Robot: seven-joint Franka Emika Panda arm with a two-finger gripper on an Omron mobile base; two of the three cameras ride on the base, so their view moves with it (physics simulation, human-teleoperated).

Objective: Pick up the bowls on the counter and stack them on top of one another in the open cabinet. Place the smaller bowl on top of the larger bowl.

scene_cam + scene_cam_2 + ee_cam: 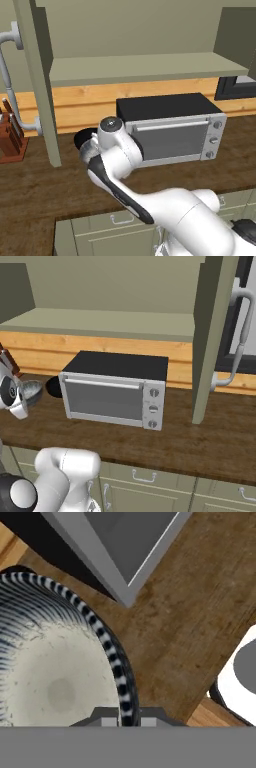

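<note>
Jaws: pinching smaller bowl rim | bowl: empty | larger bowl: counter

We note the counter as dark, grained wood planks. The smaller bowl has a pale speckled, glazed-looking inside and a striped rim. The toaster oven shows brushed-metal grey with a matt black top.
</note>
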